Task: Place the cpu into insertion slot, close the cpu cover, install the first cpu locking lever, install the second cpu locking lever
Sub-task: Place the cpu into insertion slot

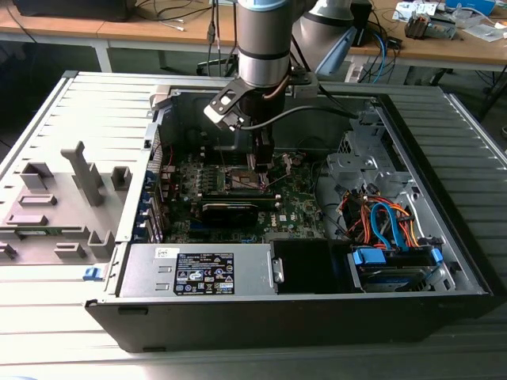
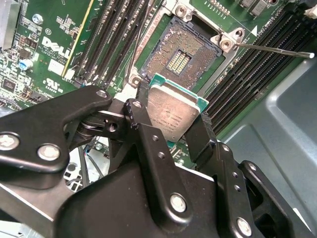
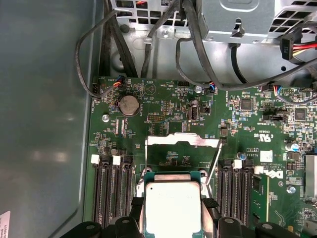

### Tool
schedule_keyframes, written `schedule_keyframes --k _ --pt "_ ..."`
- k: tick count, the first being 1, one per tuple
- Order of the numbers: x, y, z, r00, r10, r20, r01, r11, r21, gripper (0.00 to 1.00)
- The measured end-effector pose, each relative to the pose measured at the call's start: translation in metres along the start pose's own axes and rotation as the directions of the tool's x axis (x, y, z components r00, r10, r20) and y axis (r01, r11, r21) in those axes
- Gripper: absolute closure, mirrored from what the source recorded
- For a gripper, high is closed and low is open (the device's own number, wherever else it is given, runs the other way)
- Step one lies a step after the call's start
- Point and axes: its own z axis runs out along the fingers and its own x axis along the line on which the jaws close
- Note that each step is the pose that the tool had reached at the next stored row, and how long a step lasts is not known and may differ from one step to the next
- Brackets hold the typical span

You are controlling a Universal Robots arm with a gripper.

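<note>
In the second wrist view the insertion slot (image 2: 179, 58) is seen uncovered just beyond the gripper (image 2: 172, 119). In the first wrist view the cpu cover (image 3: 183, 140) is seen raised. The cpu (image 2: 171, 106) is pinched by its edges between the fingers.

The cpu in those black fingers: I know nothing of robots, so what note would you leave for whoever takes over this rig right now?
Gripper: shut on the cpu, with the fingers clamping two opposite edges.
Cpu: held in the air close to the insertion slot. The slot's contact field is bare, so the cpu is not seated.
Cpu cover: swung up and open.
Locking lever: sticks out free, unlatched.
Done: the cpu is in the grasp by the slot.
Left: seating the cpu, closing the cover, latching both levers.
</note>
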Motion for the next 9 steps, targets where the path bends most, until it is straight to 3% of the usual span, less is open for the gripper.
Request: schedule_keyframes --k 9 --pt "0.0002 -0.0003 0.0035 1.0 0.0 0.0 0.0 1.0 0.0 0.45"
